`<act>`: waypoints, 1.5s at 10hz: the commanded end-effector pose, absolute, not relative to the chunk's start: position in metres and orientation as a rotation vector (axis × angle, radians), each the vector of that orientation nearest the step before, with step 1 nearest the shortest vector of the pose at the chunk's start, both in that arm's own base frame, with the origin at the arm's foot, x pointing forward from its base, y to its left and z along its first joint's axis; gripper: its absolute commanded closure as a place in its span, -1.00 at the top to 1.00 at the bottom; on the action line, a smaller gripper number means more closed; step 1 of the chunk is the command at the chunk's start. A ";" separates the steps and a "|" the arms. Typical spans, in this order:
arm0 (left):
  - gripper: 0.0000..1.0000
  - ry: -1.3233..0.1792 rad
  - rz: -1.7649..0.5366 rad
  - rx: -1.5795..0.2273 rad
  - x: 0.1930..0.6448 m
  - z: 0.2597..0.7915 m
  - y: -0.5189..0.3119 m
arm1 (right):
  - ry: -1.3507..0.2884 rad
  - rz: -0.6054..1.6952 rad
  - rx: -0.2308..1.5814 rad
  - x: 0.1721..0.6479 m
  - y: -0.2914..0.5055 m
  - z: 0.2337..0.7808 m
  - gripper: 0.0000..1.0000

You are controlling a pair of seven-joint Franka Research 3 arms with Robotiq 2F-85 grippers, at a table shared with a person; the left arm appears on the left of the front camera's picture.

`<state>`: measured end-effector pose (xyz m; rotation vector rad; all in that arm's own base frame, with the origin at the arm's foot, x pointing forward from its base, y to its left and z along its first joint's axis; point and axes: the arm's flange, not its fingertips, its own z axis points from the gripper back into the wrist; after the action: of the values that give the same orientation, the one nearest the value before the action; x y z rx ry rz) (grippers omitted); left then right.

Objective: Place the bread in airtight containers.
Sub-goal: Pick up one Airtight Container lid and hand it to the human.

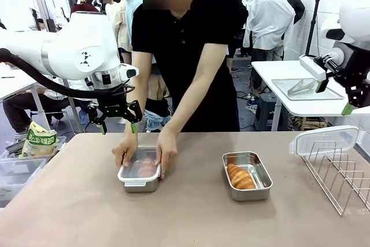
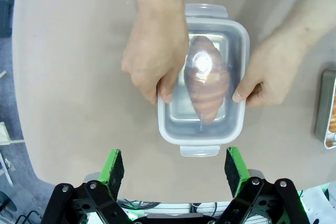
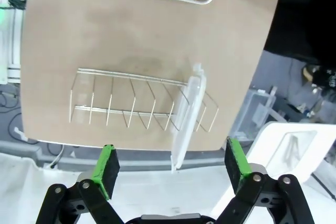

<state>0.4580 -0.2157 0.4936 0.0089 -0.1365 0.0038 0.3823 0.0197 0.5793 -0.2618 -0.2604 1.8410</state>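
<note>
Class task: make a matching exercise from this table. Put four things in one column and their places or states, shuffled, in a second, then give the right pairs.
Things
1 left container
2 right container
3 spare lid
4 left gripper

States
A no lid, croissant inside
B standing in the rack
C lidded, hands on it
D open, raised over the table

Pairs: 1-C, 2-A, 3-B, 4-D

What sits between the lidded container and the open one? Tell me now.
In the front view, bare table separates the lidded container from the open container. A person's hand rests on the lidded container's edge facing that gap.
</note>
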 end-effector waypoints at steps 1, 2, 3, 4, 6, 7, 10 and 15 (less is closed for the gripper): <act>1.00 -0.140 0.005 0.009 0.458 0.495 -0.214 | -0.249 1.825 -0.268 0.382 0.017 0.578 1.00; 1.00 -0.140 0.005 0.009 0.458 0.495 -0.214 | -0.207 1.861 -0.314 0.389 0.025 0.581 1.00; 1.00 -0.140 0.005 0.009 0.458 0.495 -0.214 | -0.207 1.857 -0.258 0.407 0.017 0.571 1.00; 1.00 -0.140 0.005 0.009 0.458 0.495 -0.214 | -0.208 1.841 -0.220 0.425 0.008 0.561 1.00; 1.00 -0.140 0.005 0.009 0.458 0.495 -0.214 | -0.269 1.821 -0.151 0.451 -0.003 0.541 1.00; 1.00 -0.140 0.005 0.009 0.458 0.495 -0.214 | -0.267 1.793 -0.125 0.458 -0.014 0.530 1.00; 1.00 -0.140 0.005 0.009 0.458 0.495 -0.214 | -0.242 1.750 -0.111 0.462 -0.027 0.510 1.00; 1.00 -0.140 0.005 0.009 0.458 0.495 -0.214 | -0.212 1.713 -0.168 0.464 -0.034 0.501 1.00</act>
<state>0.4581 -0.2156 0.4936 0.0089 -0.1365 0.0039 0.4638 -0.0346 0.5065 -0.1297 -0.2129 1.7263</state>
